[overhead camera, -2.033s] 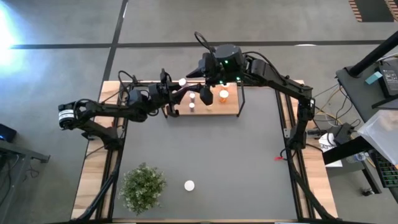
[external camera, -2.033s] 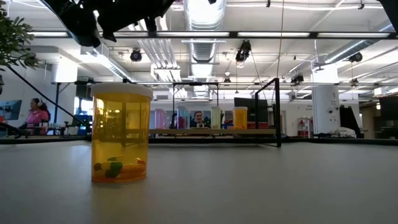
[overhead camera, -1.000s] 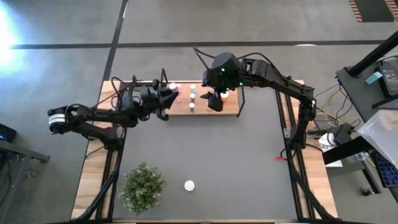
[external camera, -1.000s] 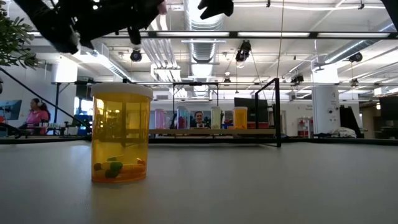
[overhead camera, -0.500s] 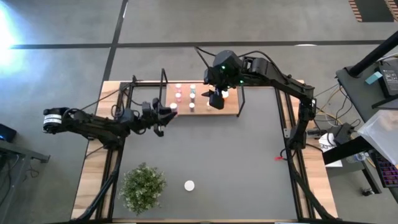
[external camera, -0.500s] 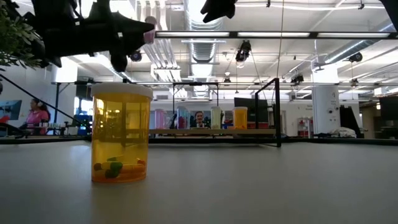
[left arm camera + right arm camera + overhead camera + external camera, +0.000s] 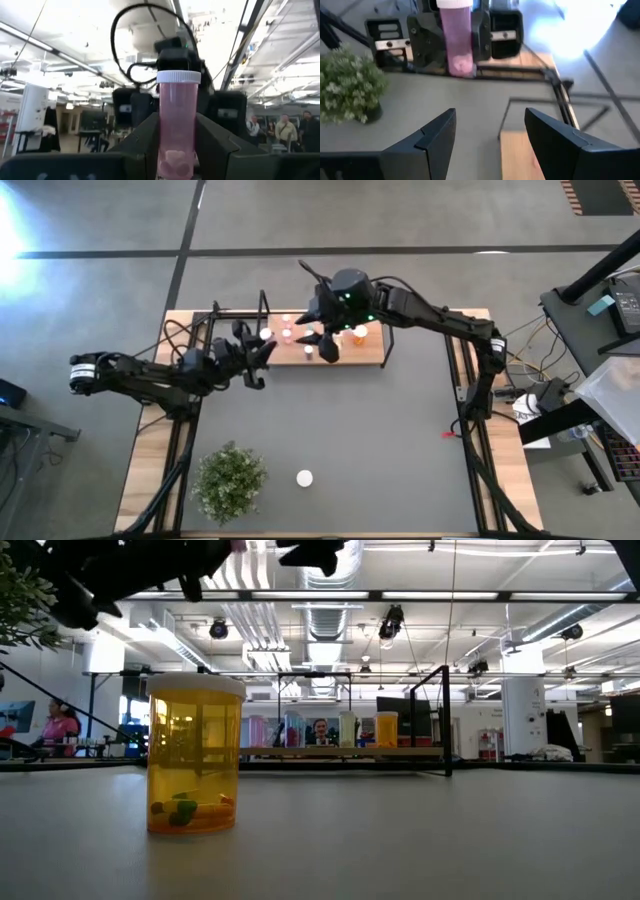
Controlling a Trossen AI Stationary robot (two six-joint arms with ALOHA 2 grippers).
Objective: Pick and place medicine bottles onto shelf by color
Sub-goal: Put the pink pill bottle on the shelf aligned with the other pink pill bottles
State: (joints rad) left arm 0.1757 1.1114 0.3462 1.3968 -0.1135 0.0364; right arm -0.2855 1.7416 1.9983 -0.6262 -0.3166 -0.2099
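My left gripper (image 7: 260,343) is shut on a pink medicine bottle (image 7: 176,120) with a white cap, just off the left end of the shelf (image 7: 372,356). The shelf is a light wooden board with black wire frames. On it stand pink (image 7: 287,332), white (image 7: 308,352) and orange (image 7: 360,333) bottles. My right gripper (image 7: 490,135) hangs open above the shelf's middle, facing the left gripper, with nothing between its fingers. An orange bottle (image 7: 195,755) stands on its base on the mat near the front edge. My left gripper pinches the pink bottle's lower body (image 7: 175,147) between its two fingers (image 7: 142,142), one on each side. The fingers come from the table's left, slanting upward. The bottle stands cap up and is lifted clear of the table and the shelf.
A green potted plant (image 7: 230,480) stands at the near left of the mat, beside the orange bottle (image 7: 304,478). The black wire frame (image 7: 262,310) rises at the shelf's left end, close to the held bottle. The wide grey mat (image 7: 380,450) lies between shelf and front edge.
My left gripper has drawn back from the shelf's left end toward the table's left and near side, then come partway back, keeping the pink bottle. My right gripper has come down a little above the shelf's middle, still open.
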